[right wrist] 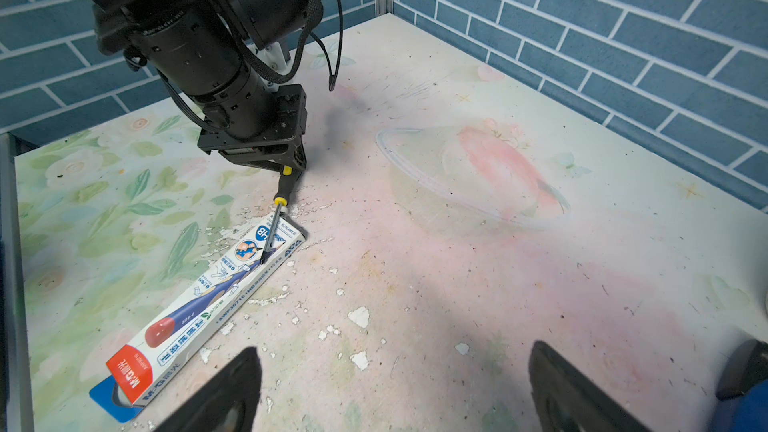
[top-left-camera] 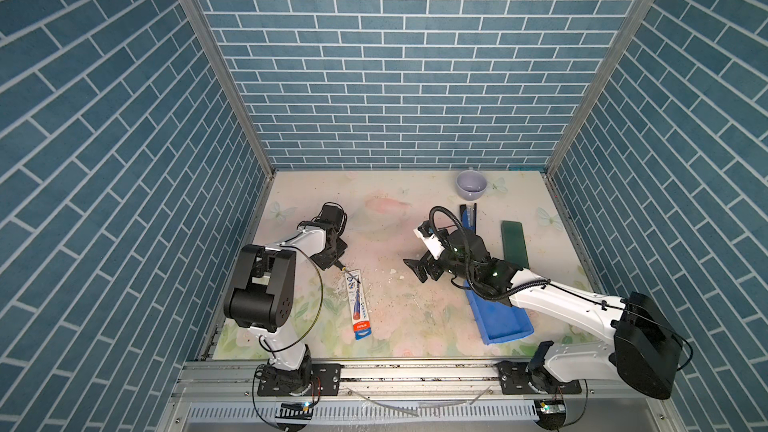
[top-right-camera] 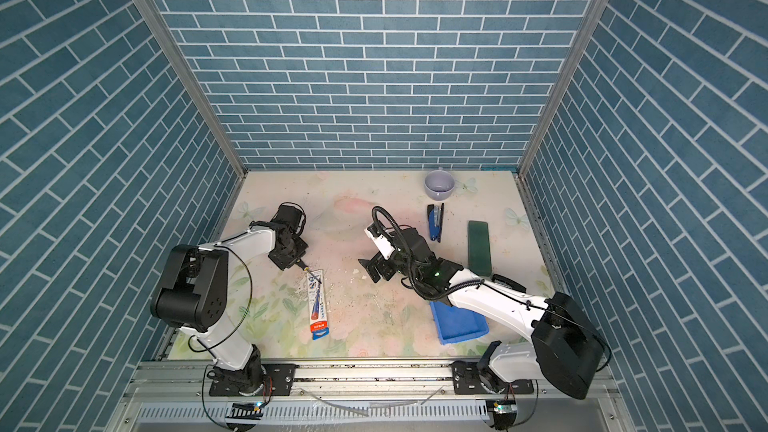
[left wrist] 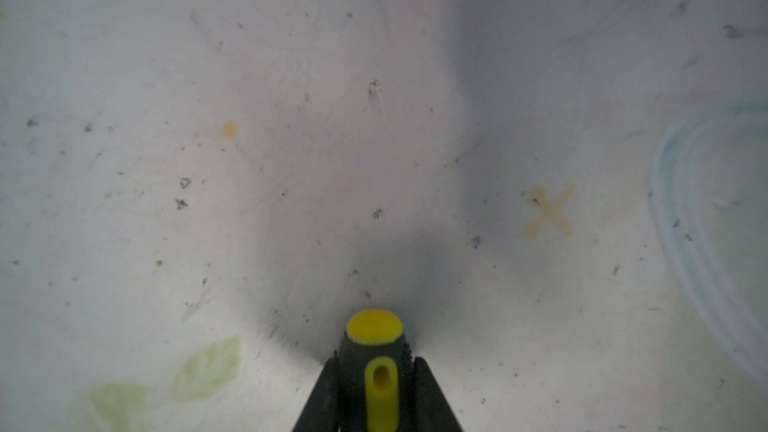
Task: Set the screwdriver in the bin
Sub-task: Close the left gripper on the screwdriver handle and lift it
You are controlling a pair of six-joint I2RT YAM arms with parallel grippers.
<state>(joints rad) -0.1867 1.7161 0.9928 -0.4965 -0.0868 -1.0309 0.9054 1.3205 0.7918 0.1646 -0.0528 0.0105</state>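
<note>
The screwdriver point(right wrist: 276, 218), left of centre on the table point(top-left-camera: 382, 238), is clamped by its handle in the left gripper point(right wrist: 291, 170), seemingly ready for lifting. The bin point(top-left-camera: 498, 320) is set near the front right corner; the right gripper point(top-left-camera: 415, 270) is held wide apart, empty.

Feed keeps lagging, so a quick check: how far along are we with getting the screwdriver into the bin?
Done: the left gripper is shut on the screwdriver by its handle. In hand: the tool is low, its tip over the packet; I cannot tell if it is lifted. Left: carry it across to the bin and release it there. The right gripper is open and empty.
</note>
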